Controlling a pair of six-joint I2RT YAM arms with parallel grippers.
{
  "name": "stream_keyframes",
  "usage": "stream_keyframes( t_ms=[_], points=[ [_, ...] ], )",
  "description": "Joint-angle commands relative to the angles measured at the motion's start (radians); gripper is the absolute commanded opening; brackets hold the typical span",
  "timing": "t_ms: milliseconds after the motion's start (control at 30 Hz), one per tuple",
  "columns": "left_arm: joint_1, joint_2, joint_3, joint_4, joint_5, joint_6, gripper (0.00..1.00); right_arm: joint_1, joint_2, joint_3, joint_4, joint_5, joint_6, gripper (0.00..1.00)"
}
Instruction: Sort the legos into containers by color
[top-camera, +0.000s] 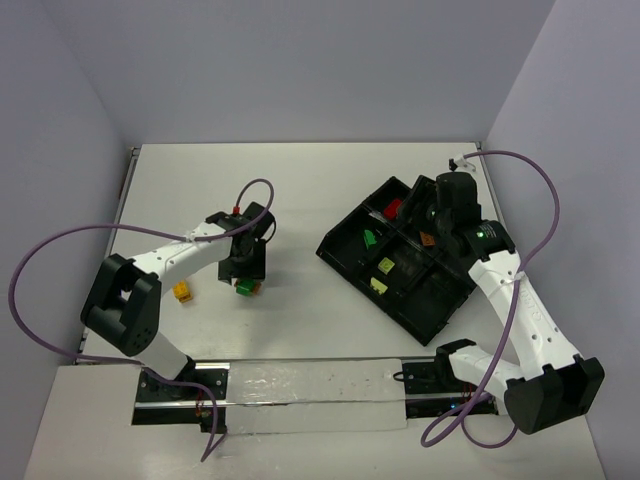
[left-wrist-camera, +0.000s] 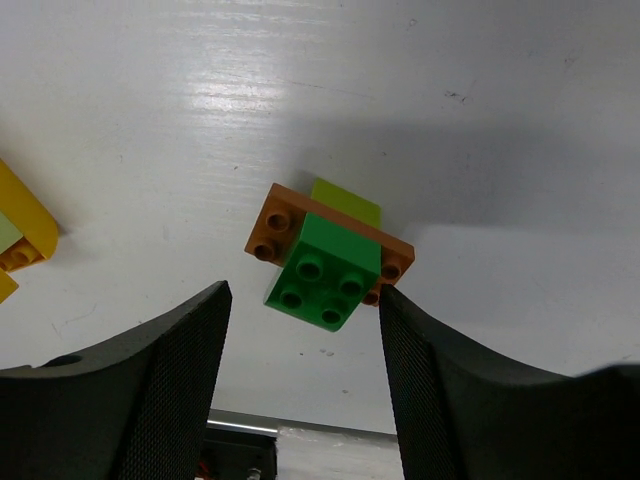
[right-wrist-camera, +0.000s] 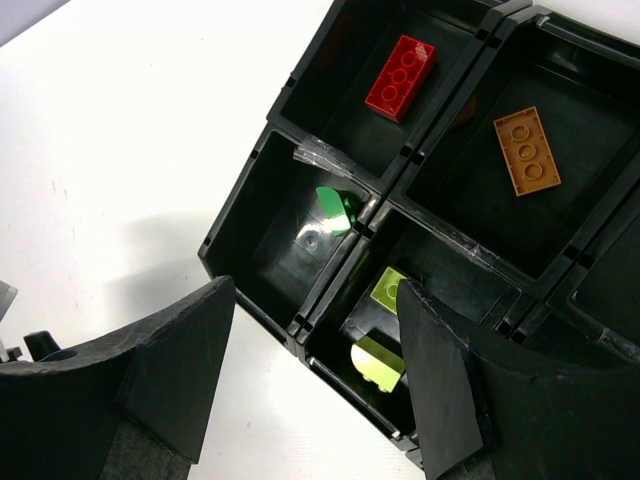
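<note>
We see the left gripper with its jaws wide, holding nothing. The green brick, stacked on an orange-brown brick, lies on the table partly between the fingertips, toward 12 o'clock. The right gripper hangs wide above the tray.

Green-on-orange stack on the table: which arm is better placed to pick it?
Left. The left gripper hangs right over the stack, open jaws on either side of it. The right gripper is open above the tray, across the table from the stack.
</note>
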Motion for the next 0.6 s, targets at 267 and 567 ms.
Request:
stream_keyframes(
  t_ms=[267,567],
  points=[
    [0.005,0.013,-0.003,0.059,0.015,0.032,0.47,0.007,0.000,-0.008,0.045,0.007,0.010,0.73],
    [0.005,-0.006,0.036,0.030,0.029,0.029,0.01,0.007,0.000,-0.006,0.043,0.000,0.012,0.73]
  ],
)
